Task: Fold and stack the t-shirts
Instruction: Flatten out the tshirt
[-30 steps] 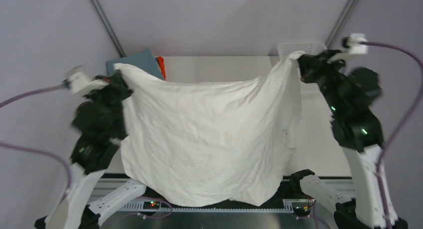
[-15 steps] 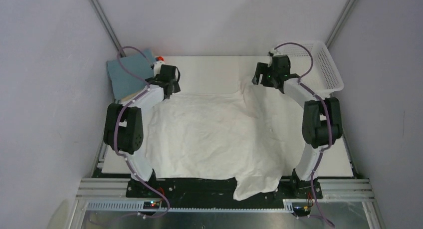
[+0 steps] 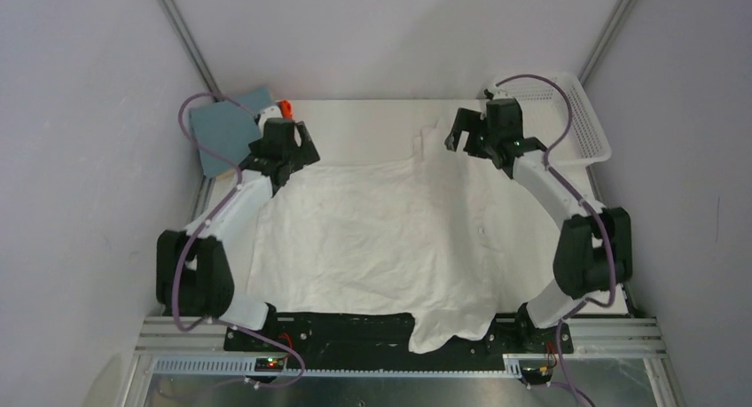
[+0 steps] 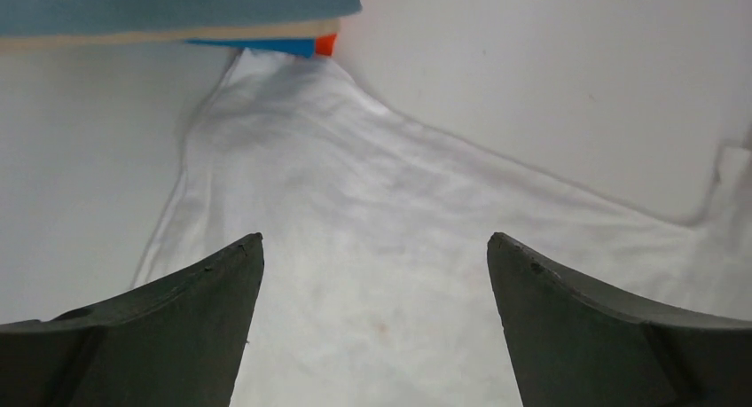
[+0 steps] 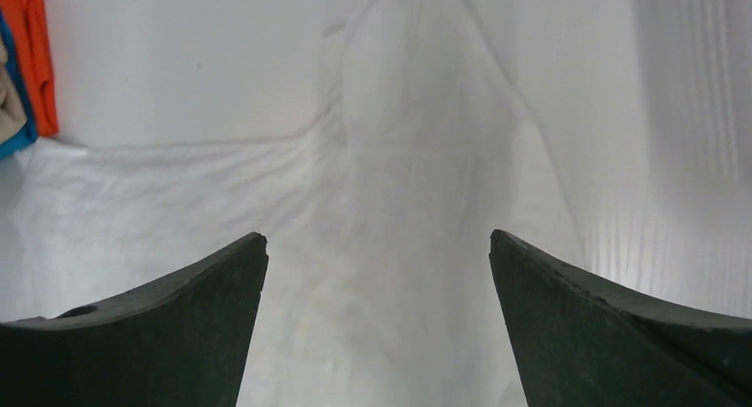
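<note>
Left gripper (image 4: 373,247) and right gripper (image 5: 378,245) gape wide, the plain white cloth t-shirt (image 3: 372,238) just dropped flat; folding can begin.

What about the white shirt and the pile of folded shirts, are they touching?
Touching. The left wrist view shows a hem corner of the white shirt running right up against the bottom edge of the pile of folded shirts, with no gap.

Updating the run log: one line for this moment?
white t-shirt spread out | left tool open | right tool open | folded stack far-left
</note>
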You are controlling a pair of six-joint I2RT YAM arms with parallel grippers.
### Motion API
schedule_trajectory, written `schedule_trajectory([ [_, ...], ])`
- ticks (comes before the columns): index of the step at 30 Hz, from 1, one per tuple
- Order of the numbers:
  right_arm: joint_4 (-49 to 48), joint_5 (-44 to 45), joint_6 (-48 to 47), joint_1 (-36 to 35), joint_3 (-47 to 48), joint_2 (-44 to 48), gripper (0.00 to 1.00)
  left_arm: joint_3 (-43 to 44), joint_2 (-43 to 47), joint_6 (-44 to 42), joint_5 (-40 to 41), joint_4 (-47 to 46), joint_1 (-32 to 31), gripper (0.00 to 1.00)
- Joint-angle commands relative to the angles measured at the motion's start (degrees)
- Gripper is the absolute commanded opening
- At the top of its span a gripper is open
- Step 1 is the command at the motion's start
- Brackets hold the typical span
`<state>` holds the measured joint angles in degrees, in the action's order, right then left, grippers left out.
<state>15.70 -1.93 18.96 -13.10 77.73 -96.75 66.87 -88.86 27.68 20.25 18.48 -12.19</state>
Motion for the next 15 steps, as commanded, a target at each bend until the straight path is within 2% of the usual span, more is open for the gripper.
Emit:
schedule_trajectory([
  [1,1.9,-0.9,5.6,-1.4,-10.3,9.6,0.99,-8.9,11.4,2.8,-7.5,-0.5,-0.6,1.00],
  [4,0.9,-3.8,6.7,-1.6,-14.5,11.1,0.99,-15.7,15.8,4.0,-8.8,-0.6,-1.3,1.00],
  [7,-1.9,-5.8,6.5,-1.3,-14.6,8.1,0.99,-19.1,17.5,4.5,-8.4,-0.5,-1.3,1.00],
  [15,-6.5,-7.5,6.9,0.2,-7.4,-4.8,0.99,-19.4,10.8,4.7,-7.4,-0.6,-1.3,1.00],
])
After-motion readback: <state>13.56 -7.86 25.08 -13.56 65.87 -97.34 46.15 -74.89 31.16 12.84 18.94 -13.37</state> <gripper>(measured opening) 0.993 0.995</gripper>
